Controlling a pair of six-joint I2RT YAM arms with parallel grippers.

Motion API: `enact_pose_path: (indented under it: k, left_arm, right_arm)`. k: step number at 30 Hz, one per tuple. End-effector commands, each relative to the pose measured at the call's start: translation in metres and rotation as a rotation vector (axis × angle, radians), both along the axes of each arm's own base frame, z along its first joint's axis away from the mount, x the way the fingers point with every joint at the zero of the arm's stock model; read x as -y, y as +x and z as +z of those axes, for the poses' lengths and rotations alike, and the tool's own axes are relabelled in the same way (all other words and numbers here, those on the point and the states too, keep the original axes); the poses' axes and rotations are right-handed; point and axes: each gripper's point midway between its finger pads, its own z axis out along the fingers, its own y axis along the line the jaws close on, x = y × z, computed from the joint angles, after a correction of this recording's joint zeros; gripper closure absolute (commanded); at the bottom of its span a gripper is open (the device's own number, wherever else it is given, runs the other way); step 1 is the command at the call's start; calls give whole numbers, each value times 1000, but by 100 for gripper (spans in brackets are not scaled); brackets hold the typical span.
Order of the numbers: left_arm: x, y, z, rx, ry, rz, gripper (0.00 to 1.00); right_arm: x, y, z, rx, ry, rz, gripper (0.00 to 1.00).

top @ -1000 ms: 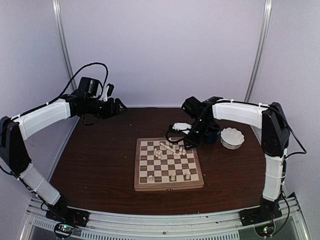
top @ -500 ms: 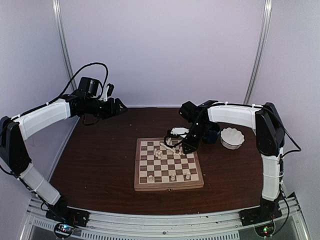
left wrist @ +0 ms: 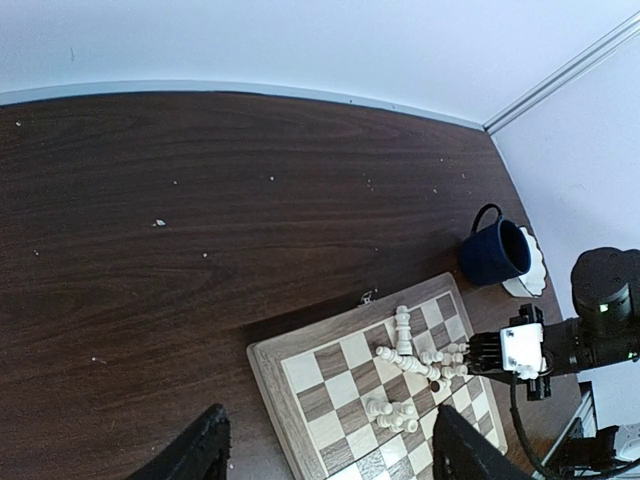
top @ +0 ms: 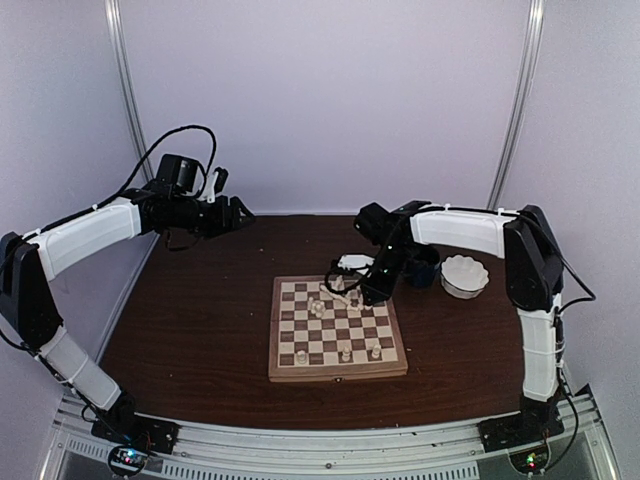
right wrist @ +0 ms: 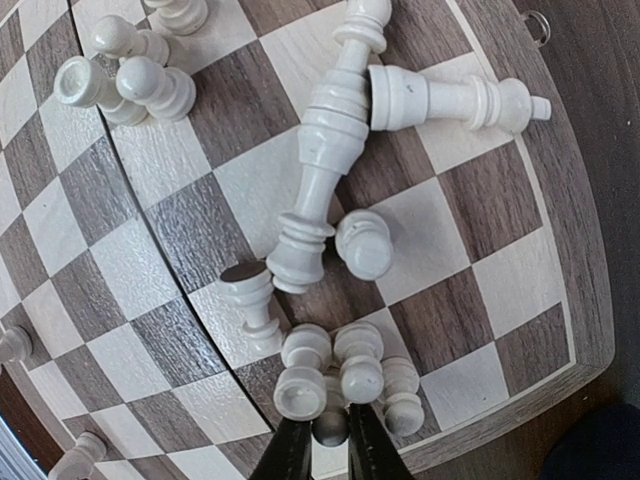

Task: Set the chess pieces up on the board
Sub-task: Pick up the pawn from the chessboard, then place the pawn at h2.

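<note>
The board (top: 336, 372) lies mid-table, and most of the chess pieces (top: 338, 296) lie tumbled on its far half. Three stand upright on the near row (top: 345, 353). My right gripper (right wrist: 331, 450) is down at the far right corner of the board (right wrist: 575, 250), in a knot of pawns (right wrist: 345, 365). Its fingers (right wrist: 298, 455) press either side of one shadowed pawn (right wrist: 330, 428). Two tall pieces (right wrist: 325, 150) lie crossed just beyond. My left gripper (top: 240, 214) hangs high at the back left, open and empty. Its view shows the board (left wrist: 300, 410) far below.
A dark blue mug (top: 425, 268) and a white scalloped bowl (top: 464, 276) stand right of the board's far corner, close behind the right arm. A second small heap of pawns (right wrist: 125, 85) lies further in on the board.
The right gripper has moved lower over the board's far right pieces, and its jaws have narrowed around a pawn. The left arm has not moved.
</note>
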Motion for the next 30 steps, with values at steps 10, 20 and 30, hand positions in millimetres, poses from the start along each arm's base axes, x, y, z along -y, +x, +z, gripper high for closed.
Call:
enact_pose_path:
  k: [10,20,30]
  left_arm:
    - [1,10,11,41,-30,1,31]
    - [2,10,11,37,-33,2,31]
    - [3,9,11,33,-38,-3,31]
  right_arm:
    - [9,-22,42,65,35,26,91]
    - [22,-77,40,41,83,118,90]
    - [14,-102,19,17,48,204,89]
